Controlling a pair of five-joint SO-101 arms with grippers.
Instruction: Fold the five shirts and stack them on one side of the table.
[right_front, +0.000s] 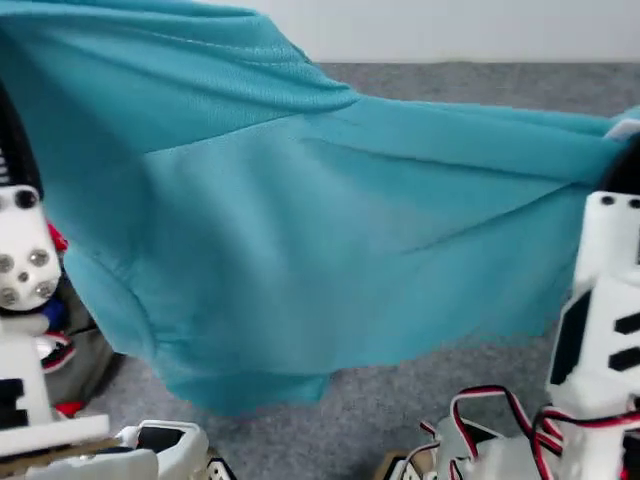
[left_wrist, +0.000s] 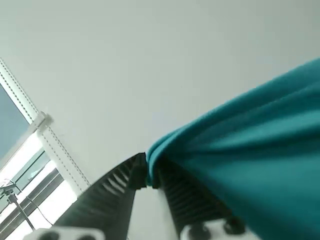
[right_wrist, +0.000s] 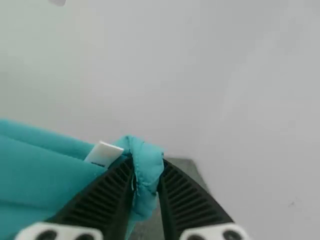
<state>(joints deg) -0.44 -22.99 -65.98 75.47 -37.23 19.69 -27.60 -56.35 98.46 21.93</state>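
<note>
Black ribbed fingers (left_wrist: 115, 187) of your left gripper (left_wrist: 148, 172) are sitting closest to the lens, pinching a bunched edge of the teal shirt (right_front: 320, 230), jaws nearly together with just cloth between them. Your right gripper (right_wrist: 147, 170) is doing the same on another corner, clamped on a fold of fabric right beside a white tag (right_wrist: 103, 152). You are holding the shirt up in the air, stretched between both arms. It is hanging spread wide above the grey table (right_front: 450, 400), lower hem sagging toward the near edge. Your left arm (right_front: 25, 260) is standing at the left side of the high view, your right arm (right_front: 600, 300) at the right side. Some red and dark cloth (right_front: 88, 355) is lying on the table behind the left arm, partly hidden. A window blind (left_wrist: 30, 150) is showing beyond the left gripper.
</note>
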